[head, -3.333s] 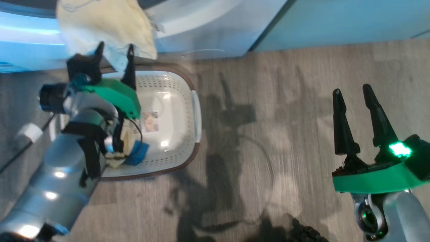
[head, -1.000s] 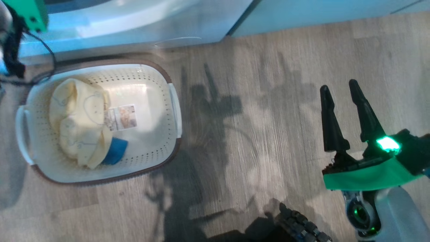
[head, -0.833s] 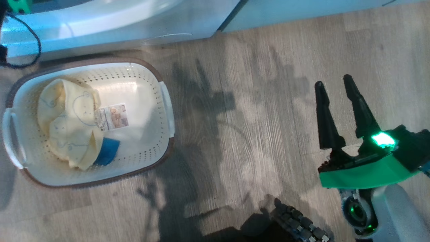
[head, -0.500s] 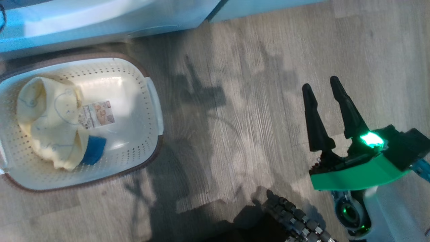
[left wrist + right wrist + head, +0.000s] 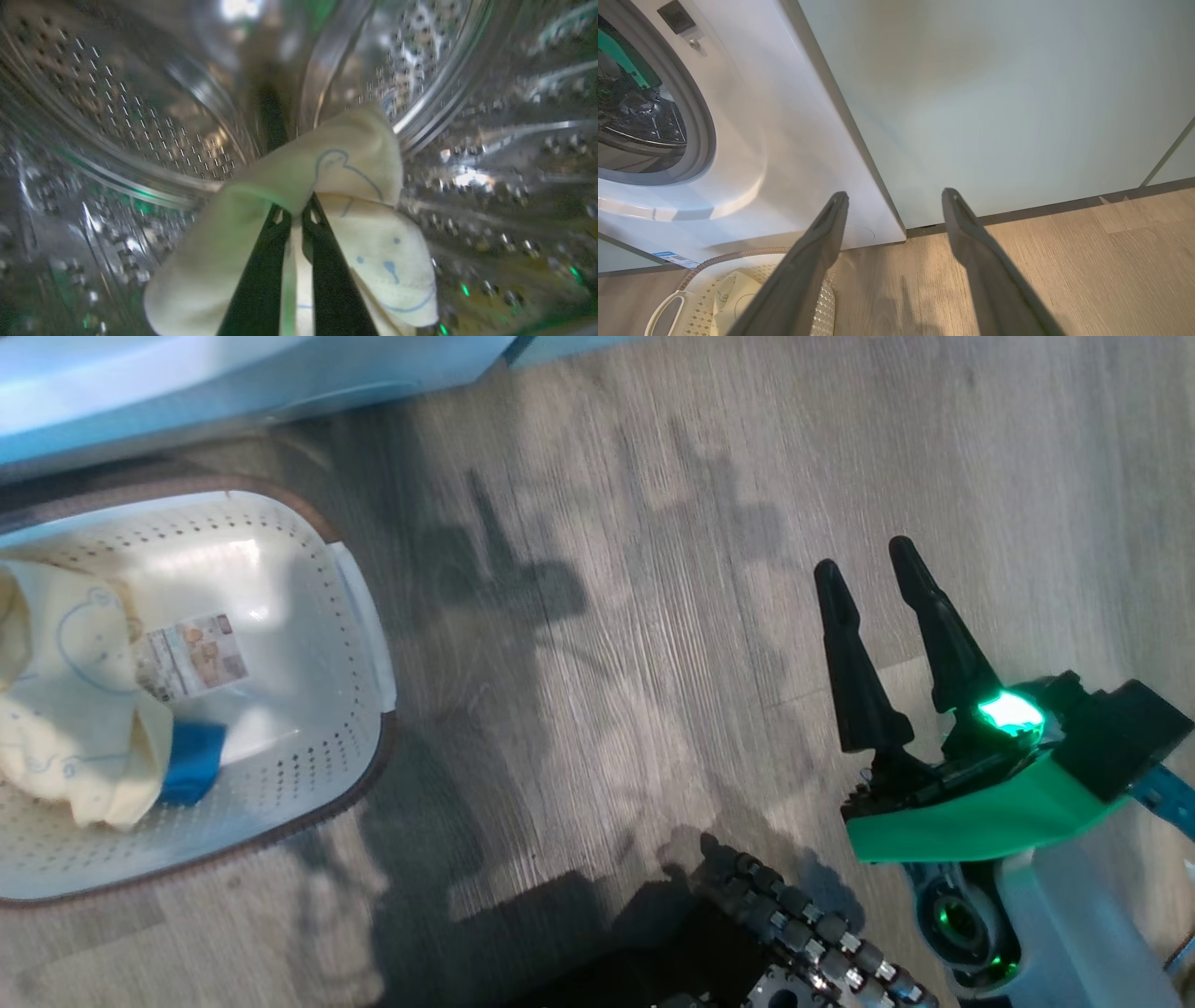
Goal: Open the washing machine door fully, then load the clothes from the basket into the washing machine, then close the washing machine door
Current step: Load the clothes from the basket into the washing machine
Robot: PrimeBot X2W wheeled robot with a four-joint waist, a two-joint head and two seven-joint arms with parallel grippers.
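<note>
Clothes piece (image 5: 355,158) is clamped between left fingers (image 5: 261,280) inside the washing machine drum (image 5: 140,116); right fingers (image 5: 854,681) stand apart

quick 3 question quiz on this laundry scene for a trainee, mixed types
1. True or false: the right gripper with long dark fingers is shut on a garment.
2. Where does the left gripper hold its pale-yellow soft garment? A above wood floor; B inside the steel perforated drum; C against a cabinet.
3. Fill in: the cream perforated plastic basket holds pale-yellow clothes and a small ____ piece.
Key: 1 false; 2 B; 3 blue
</note>
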